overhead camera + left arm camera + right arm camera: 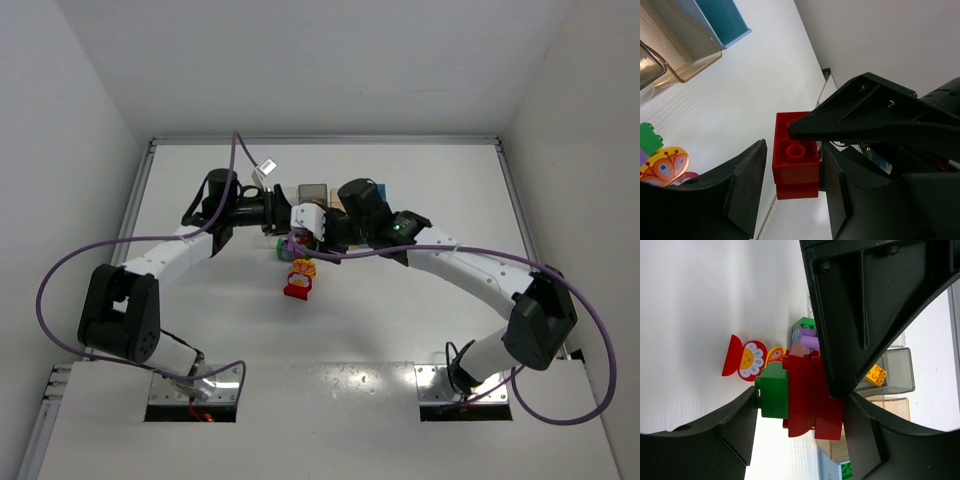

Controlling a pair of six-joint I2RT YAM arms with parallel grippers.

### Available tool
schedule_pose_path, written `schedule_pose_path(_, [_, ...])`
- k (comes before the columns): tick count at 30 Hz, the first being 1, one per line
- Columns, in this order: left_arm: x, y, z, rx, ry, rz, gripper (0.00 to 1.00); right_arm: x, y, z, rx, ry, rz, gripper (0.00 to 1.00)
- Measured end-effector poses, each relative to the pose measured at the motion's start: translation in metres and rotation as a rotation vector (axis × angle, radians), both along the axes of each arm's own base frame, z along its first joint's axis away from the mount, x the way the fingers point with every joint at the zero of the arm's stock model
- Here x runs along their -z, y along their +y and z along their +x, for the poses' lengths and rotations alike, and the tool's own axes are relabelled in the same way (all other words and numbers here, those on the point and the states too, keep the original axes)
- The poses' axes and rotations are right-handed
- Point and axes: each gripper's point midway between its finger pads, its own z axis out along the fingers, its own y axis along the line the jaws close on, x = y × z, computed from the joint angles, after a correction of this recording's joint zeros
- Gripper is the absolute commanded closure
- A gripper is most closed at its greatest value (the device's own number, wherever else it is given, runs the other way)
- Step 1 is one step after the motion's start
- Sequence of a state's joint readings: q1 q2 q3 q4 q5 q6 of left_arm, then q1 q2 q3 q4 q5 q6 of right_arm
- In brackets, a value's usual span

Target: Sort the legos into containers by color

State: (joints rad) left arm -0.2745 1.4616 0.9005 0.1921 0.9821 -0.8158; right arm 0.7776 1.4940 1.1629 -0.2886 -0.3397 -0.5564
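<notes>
A stack of legos, one green brick [773, 390] joined to red bricks [807, 390], hangs above the table with my right gripper [801, 400] shut on it. My left gripper [792, 165] straddles the stack's end red brick [796, 162]. Its right finger touches the brick and its left finger [747, 185] stands a little apart. In the top external view both grippers meet in front of the containers [312, 192] and hide the stack. The smoky grey bin [892, 372] holds a yellow brick [875, 374]. The light blue bin [832, 467] holds a green brick [847, 470].
Loose legos lie on the table below: a red flower piece [297, 290], a yellow-orange patterned piece [302, 268] and a purple and green pair [289, 245]. The tan bin [680, 50] and light blue bin [725, 20] stand side by side behind them.
</notes>
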Motion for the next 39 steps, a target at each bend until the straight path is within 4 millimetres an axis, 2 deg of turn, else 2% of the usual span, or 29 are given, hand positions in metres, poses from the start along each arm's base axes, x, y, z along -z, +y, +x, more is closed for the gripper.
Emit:
schedule_pose_path(3, [0.001,0.0,0.0,0.002,0.004,-0.001,0.54,0.0,0.0,0.0,0.001,-0.001,-0.002,0.89])
schedule_pose_path(5, [0.001,0.0,-0.001,0.005,0.008,-0.002,0.62,0.0,0.0,0.0,0.003,-0.002,-0.004,0.89])
schedule_pose_path(8, [0.0,-0.001,-0.001,0.008,0.003,-0.004,0.88,0.001,0.0,0.0,0.007,-0.005,-0.007,0.89])
schedule_pose_path(11, [0.0,-0.001,0.0,0.006,0.003,-0.004,1.0,0.0,0.0,0.001,0.011,-0.008,-0.007,0.89])
schedule_pose_path(13, [-0.001,-0.001,0.0,0.005,0.001,-0.004,1.0,0.0,-0.001,0.002,0.015,-0.011,-0.008,0.86])
schedule_pose_path(14, [-0.001,-0.001,0.001,0.005,-0.001,-0.003,1.0,0.0,0.0,0.002,0.018,-0.01,-0.007,0.66])
schedule_pose_path(16, [-0.001,-0.001,0.002,0.001,-0.009,-0.002,1.0,-0.001,0.0,0.003,0.036,-0.011,-0.005,0.45])
schedule_pose_path(17, [-0.002,-0.001,0.002,0.001,-0.014,-0.002,1.0,-0.001,-0.001,0.005,0.049,-0.011,-0.004,0.29])
schedule_pose_path(21, [-0.004,-0.001,0.004,-0.005,-0.041,-0.008,1.0,-0.007,0.001,0.011,0.097,-0.011,0.027,0.13])
schedule_pose_path(25, [-0.006,0.003,0.0,-0.044,-0.054,-0.042,1.0,-0.017,-0.001,0.011,0.147,0.037,0.084,0.1])
schedule_pose_path(27, [-0.01,0.008,-0.002,-0.067,-0.071,-0.06,1.0,-0.031,-0.006,0.008,0.181,0.06,0.13,0.09])
schedule_pose_path(30, [-0.023,0.016,0.005,-0.109,-0.093,-0.094,1.0,-0.074,-0.022,0.008,0.259,0.078,0.266,0.09])
schedule_pose_path(33, [-0.038,0.03,0.02,-0.182,-0.114,-0.146,1.0,-0.107,-0.042,0.007,0.308,0.134,0.396,0.09])
schedule_pose_path(36, [-0.054,0.044,0.035,-0.251,-0.125,-0.206,1.0,-0.112,-0.051,-0.001,0.296,0.263,0.483,0.1])
schedule_pose_path(39, [-0.064,0.051,0.045,-0.285,-0.132,-0.261,1.0,-0.099,-0.039,-0.01,0.239,0.442,0.509,0.12])
